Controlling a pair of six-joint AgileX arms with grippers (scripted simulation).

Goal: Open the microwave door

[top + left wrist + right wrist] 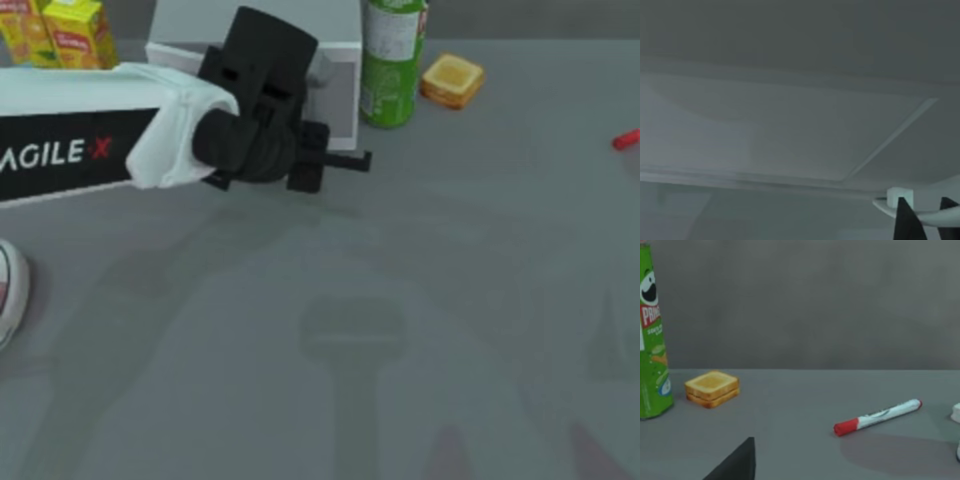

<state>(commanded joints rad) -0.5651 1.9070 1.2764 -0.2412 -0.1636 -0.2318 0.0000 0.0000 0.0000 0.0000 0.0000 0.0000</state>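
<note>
- The microwave (335, 75) stands at the far edge of the table (400, 300), left of centre in the top view, with its front facing the near side.
- The left arm (90, 130) reaches in from the table's left, and its black wrist covers most of the microwave's front.
- The left gripper (345, 160) lies just in front of the microwave's lower right corner.
- The door (790, 125) fills the left wrist view, its grey window set in a pale frame; whether it stands ajar cannot be told.
- In that view two dark fingertips (905, 220) flank the white handle (900, 197); whether they clamp it cannot be told.
- A green can (392, 60) stands just right of the microwave, with a piece of toast (452, 80) to its right.
- A red-capped marker (877, 417) lies on the table well apart from the toast.
- Yellow cartons (60, 30) stand at the far left corner.
- The right gripper (735, 462) shows only as a dark tip in its wrist view, so its state cannot be told.
</note>
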